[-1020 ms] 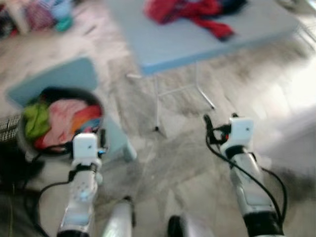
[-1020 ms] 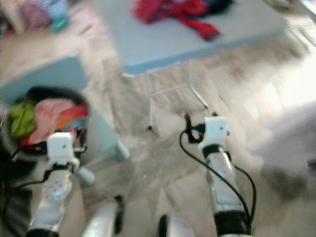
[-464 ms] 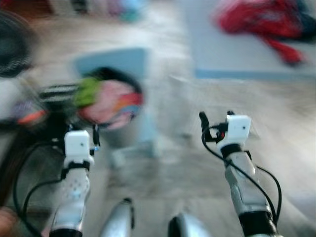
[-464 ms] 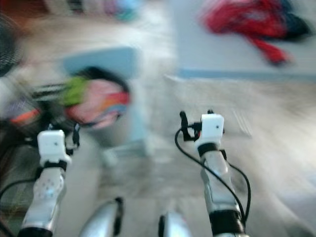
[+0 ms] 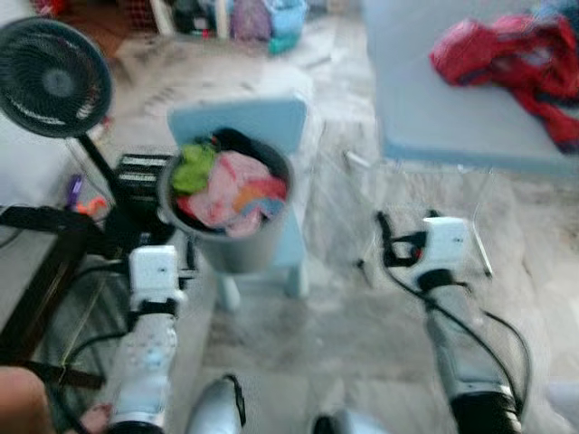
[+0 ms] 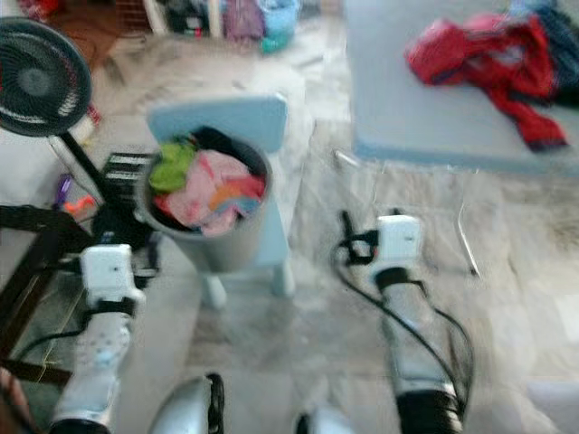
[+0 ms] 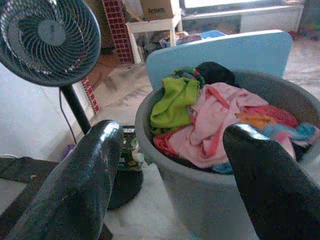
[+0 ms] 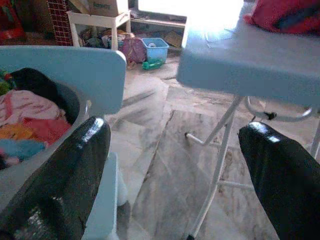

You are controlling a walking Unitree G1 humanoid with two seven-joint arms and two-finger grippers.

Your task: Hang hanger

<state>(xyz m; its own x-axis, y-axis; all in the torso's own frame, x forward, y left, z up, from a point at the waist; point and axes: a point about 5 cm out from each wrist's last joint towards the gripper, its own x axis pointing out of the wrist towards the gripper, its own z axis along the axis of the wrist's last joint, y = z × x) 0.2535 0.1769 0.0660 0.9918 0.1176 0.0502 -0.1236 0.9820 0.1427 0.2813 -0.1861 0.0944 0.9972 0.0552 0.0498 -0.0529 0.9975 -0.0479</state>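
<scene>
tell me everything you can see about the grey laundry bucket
The round grey plastic laundry bucket stands upright on the seat of a pale blue plastic chair, in front of its backrest. It is heaped above the rim with crumpled clothes: lime green, pink, orange-red, light blue and something black at the back. A black standing fan is at its side. The left hand, open, points at it without touching.

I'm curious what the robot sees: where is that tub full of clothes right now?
The tub sits on a light blue chair ahead of the robot on its left, beside a black fan, just beyond the open left gripper.
</scene>
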